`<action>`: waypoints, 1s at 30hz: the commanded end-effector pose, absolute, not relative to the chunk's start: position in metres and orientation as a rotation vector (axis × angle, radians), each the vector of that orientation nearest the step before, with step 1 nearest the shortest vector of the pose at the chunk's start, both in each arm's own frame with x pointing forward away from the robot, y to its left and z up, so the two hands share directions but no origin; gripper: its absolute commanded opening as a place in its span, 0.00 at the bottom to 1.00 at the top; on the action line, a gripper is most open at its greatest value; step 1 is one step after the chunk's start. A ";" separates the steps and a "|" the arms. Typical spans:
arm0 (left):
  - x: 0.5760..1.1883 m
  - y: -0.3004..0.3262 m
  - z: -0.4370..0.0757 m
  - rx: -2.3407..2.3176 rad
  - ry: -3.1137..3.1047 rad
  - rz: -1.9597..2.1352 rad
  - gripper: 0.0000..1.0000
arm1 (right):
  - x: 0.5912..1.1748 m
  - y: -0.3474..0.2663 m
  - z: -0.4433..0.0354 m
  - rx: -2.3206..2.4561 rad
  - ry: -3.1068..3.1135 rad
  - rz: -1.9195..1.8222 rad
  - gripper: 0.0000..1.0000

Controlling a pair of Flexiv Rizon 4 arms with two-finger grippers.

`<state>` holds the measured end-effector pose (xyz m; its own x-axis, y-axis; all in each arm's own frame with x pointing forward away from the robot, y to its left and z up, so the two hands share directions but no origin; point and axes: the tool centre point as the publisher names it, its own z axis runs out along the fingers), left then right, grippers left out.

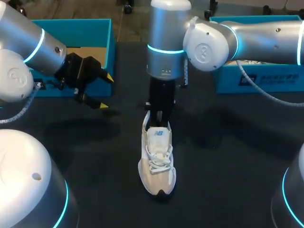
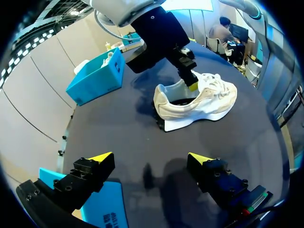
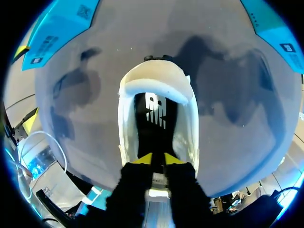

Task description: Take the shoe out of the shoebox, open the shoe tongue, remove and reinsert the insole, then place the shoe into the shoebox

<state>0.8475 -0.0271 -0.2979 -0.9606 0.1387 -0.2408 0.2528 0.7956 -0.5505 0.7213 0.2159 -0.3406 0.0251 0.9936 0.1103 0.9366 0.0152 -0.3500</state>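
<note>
The right gripper holds its jaws narrow, pinching the white sneaker's tongue. The left gripper hovers over the tabletop, jaws wide.

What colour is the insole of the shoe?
The insole is black with white print; right wrist view.

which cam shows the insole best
The right wrist view: it looks straight down into the shoe, with the dark insole and its white print in view ahead of the right hand. In the head view the right arm covers the opening. The left wrist view shows the shoe side-on, with the insole hard to make out.
</note>
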 end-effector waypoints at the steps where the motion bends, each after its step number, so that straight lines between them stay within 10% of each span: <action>1: 0.847 -0.027 -0.298 0.308 2.795 -0.895 1.00 | 0.721 0.213 -0.345 -1.980 -1.966 0.234 1.00; 30: 0.847 -0.027 -0.298 0.308 2.795 -0.895 1.00 | 0.718 0.220 -0.318 -2.074 -1.994 0.239 1.00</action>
<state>0.8475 -0.0271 -0.2979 -0.9606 0.1387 -0.2408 0.2528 0.7956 -0.5505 0.7253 0.2223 -0.3294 0.0432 0.9968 0.0677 0.9473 -0.0193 -0.3198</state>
